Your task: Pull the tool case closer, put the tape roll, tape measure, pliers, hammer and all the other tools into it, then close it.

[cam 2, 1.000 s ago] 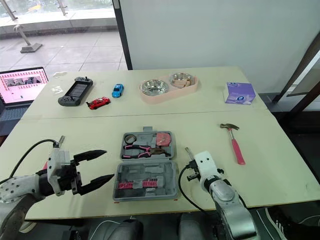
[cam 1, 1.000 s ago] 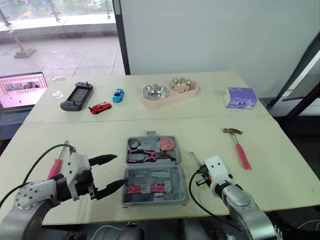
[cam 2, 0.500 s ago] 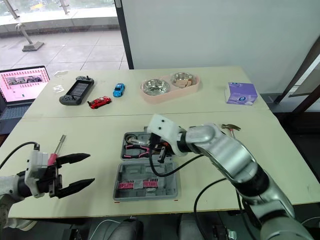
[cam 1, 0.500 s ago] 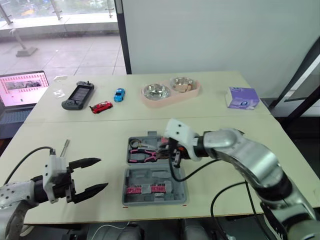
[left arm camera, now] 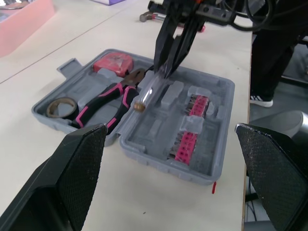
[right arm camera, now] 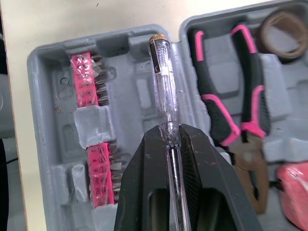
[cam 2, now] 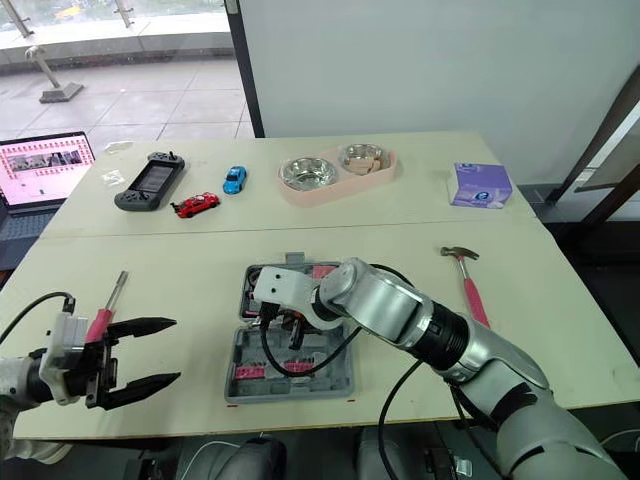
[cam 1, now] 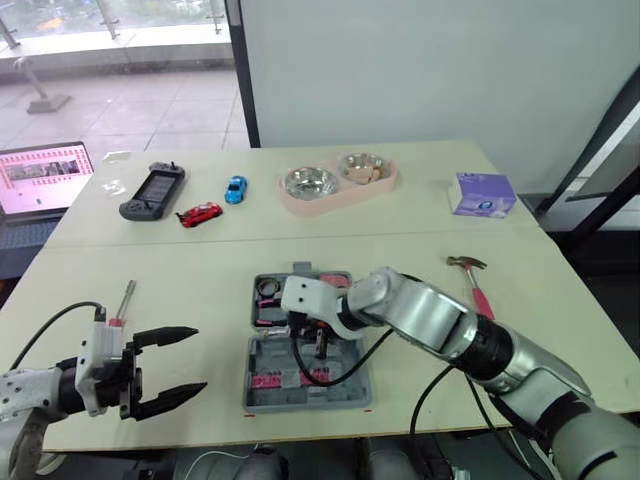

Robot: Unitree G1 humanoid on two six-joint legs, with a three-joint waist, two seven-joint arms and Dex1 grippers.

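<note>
1. The right arm reaches across from the right side of the worktop point(cam 1: 200, 270), forearm low and bent in over the open tool case point(left arm camera: 155, 129).
2. The right tool point(right arm camera: 169, 132) points down into the case, its fingers pinched on the shaft of a clear-handled screwdriver point(right arm camera: 163, 82).
3. The screwdriver's brass-capped end slants down to the ridge between the two halves of the case.
4. The left arm rests low at the near left corner. The left tool point(cam 1: 198, 358) is spread wide and empty, level above the worktop and aimed at the case.
5. A pink-handled screwdriver point(cam 2: 103, 312) lies just beside the left tool, on its far side.
6. In the case's far half lie the tape roll point(left arm camera: 61, 106), pliers point(left arm camera: 103, 98) and tape measure point(left arm camera: 113, 63). Pink bit strips point(right arm camera: 89, 79) lie in the near half.
7. The hammer point(cam 2: 470, 290) lies on the worktop, well right of the case.
8. The case sits close to the near edge. Bare worktop lies between it and the left tool.
</note>
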